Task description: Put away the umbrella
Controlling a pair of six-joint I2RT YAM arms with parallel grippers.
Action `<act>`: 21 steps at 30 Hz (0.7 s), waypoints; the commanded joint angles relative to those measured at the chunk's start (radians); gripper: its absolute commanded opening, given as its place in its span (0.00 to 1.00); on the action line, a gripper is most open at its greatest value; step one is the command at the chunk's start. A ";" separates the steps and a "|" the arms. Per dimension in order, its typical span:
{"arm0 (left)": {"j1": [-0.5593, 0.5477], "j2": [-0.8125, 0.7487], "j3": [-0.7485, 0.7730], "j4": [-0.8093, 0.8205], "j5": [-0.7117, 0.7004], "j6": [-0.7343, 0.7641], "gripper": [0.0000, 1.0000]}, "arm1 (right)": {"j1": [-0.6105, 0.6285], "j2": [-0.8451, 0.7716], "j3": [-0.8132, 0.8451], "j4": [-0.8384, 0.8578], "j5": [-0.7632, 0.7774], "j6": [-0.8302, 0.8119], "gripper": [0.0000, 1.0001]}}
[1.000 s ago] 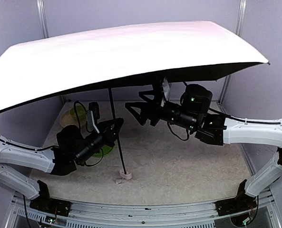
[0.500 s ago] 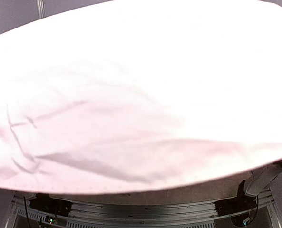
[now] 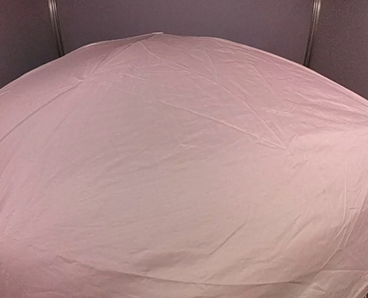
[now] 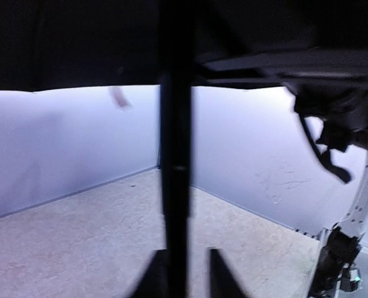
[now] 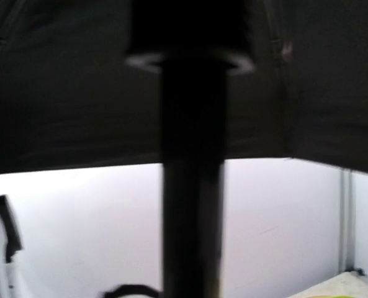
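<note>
Umbrella (image 3: pixel 184 161): open. From above, its pale pink fabric spreads over almost the whole view, creased and domed, and hides the bench and both arms beneath it.
Lining (image 4: pixel 72 43): black, a dark roof across the top of both wrist views.
Shaft (image 4: pixel 174 186): thin and black, running straight up the middle of the left wrist view into the lining. It stands above the bench, in line with the far corner where two walls meet.
Collar (image 5: pixel 190 59): a wider ring on the shaft just under the lining, blurred and very near the right wrist camera.
Left hand (image 4: pixel 187 273): its two dark fingers (image 4: pixel 224 276) stand narrowly on either side of the shaft. One seems to lie against it, and a sliver of bench shows beside the other. Whether they are clamped on it cannot be told.
Right hand: the shaft fills the middle of its camera view, but no fingers show, so whether it grips cannot be told.
Right arm (image 4: pixel 365 192): a white link with dark parts above it, at the right edge of the left wrist view, reaching up under the lining.
Bench (image 4: pixel 78 248): a pale speckled surface under the umbrella.
Walls (image 4: pixel 59 143): plain and pale, along the bench's far edges.
</note>
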 commanded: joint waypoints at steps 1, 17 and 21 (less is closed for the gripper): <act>-0.022 -0.046 -0.001 0.069 0.110 0.061 0.51 | -0.042 -0.033 0.019 0.065 0.022 -0.097 0.00; 0.045 -0.079 -0.092 0.147 0.313 0.013 0.75 | -0.045 -0.098 0.071 0.108 -0.147 0.145 0.00; 0.137 -0.084 -0.106 0.125 0.327 -0.017 0.76 | -0.045 -0.106 0.081 0.060 -0.146 0.152 0.00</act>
